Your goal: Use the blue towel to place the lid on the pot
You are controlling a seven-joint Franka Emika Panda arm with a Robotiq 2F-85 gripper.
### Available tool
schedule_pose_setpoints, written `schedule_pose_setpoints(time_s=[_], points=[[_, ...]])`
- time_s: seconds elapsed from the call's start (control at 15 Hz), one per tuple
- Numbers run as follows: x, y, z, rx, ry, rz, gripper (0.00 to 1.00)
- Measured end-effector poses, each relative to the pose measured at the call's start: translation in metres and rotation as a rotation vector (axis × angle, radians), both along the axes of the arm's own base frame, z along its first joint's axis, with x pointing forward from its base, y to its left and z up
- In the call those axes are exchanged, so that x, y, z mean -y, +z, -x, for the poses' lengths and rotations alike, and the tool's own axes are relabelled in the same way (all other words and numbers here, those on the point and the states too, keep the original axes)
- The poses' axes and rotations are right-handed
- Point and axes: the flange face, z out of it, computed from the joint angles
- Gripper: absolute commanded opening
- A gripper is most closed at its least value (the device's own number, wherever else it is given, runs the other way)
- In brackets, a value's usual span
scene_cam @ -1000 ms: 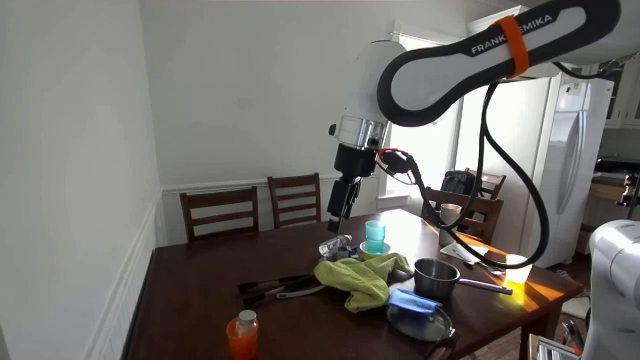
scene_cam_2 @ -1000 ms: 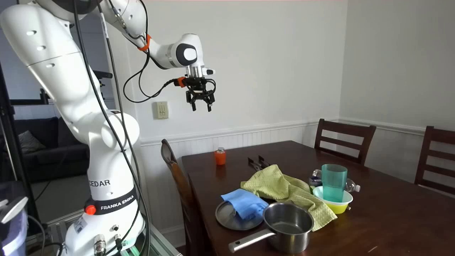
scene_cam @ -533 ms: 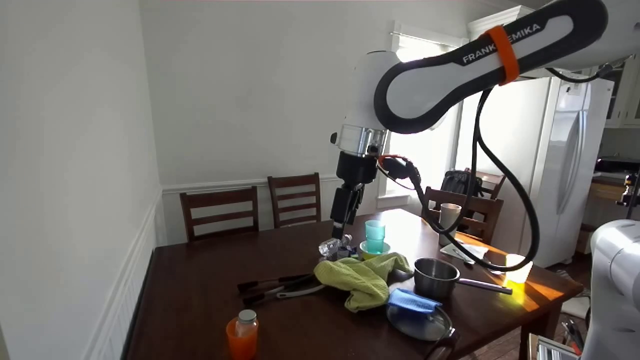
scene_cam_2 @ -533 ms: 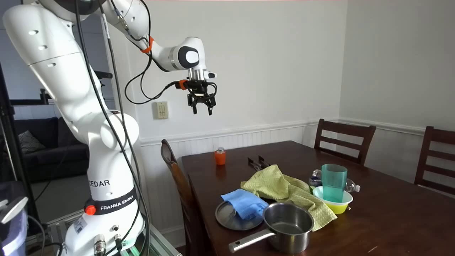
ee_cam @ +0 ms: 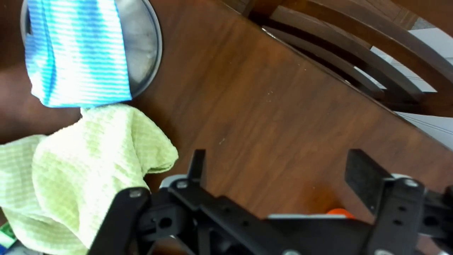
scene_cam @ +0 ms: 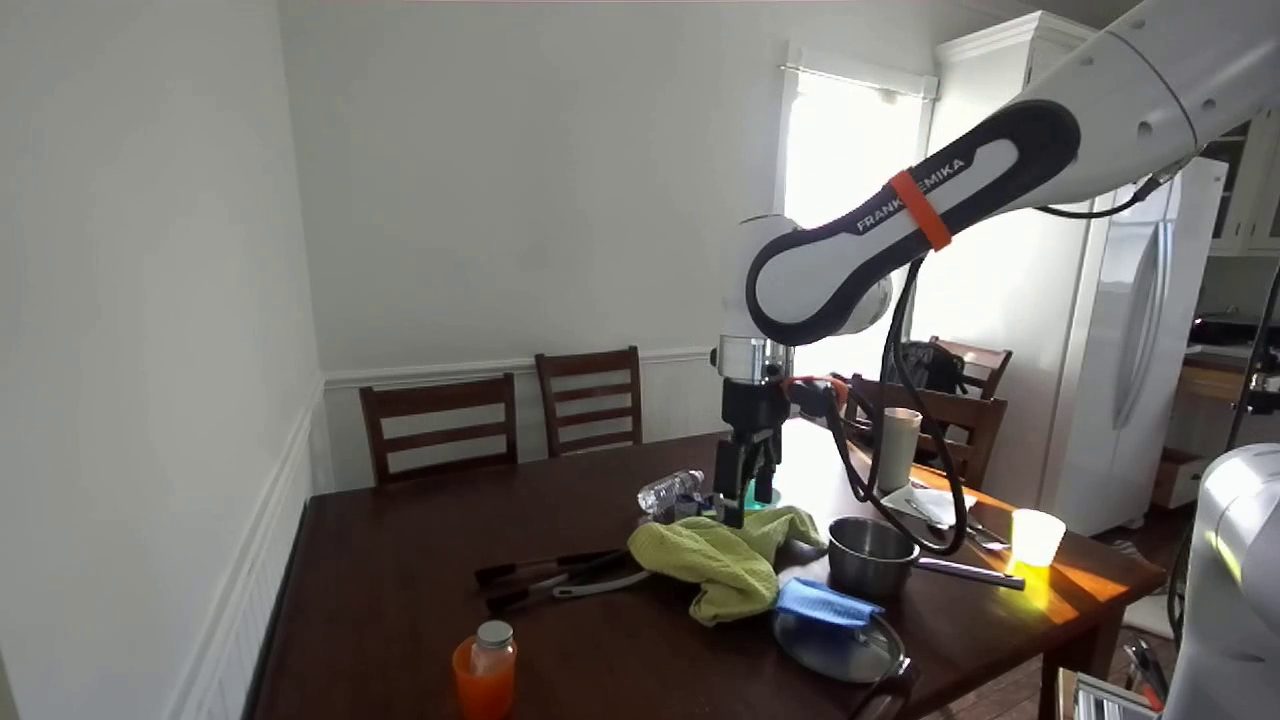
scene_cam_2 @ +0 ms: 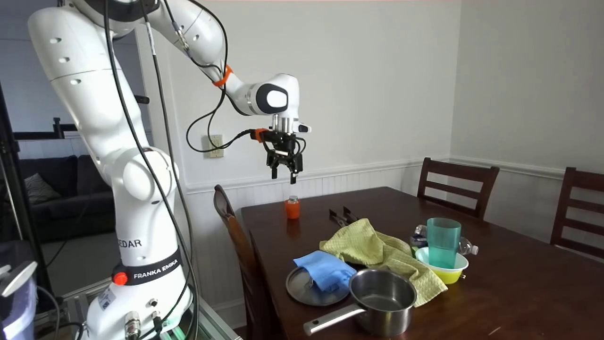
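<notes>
The blue towel lies draped over the metal lid on the table. Both also show in an exterior view, towel and lid, and at the upper left of the wrist view, towel and lid. The lid's knob is mostly hidden under the towel. The steel pot stands upright beside the lid, uncovered; it is out of the wrist view. My gripper is open and empty, its fingers wide apart. It hangs above the table, clear of the towel and lid, in both exterior views.
A crumpled green towel lies against the blue towel. Tongs and an orange cup with a jar lie farther off. A teal cup stands in a bowl beside a bottle. A chair borders the table edge.
My open gripper has moved down and to the right in both exterior views. The towels, lid and pot have not moved.
</notes>
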Motion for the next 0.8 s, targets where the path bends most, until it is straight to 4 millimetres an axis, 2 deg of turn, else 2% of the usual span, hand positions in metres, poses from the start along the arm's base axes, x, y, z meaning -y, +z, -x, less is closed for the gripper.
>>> schedule_pose_setpoints(time_s=[0.2,0.6,0.8], points=[[0.029,-0.027,0.014,0.003,-0.009,-0.011,1.0],[0.066,-0.084,0.054,0.059,0.034,-0.04,1.0],[0.075,-0.093,0.063,0.067,0.024,-0.059,1.0]])
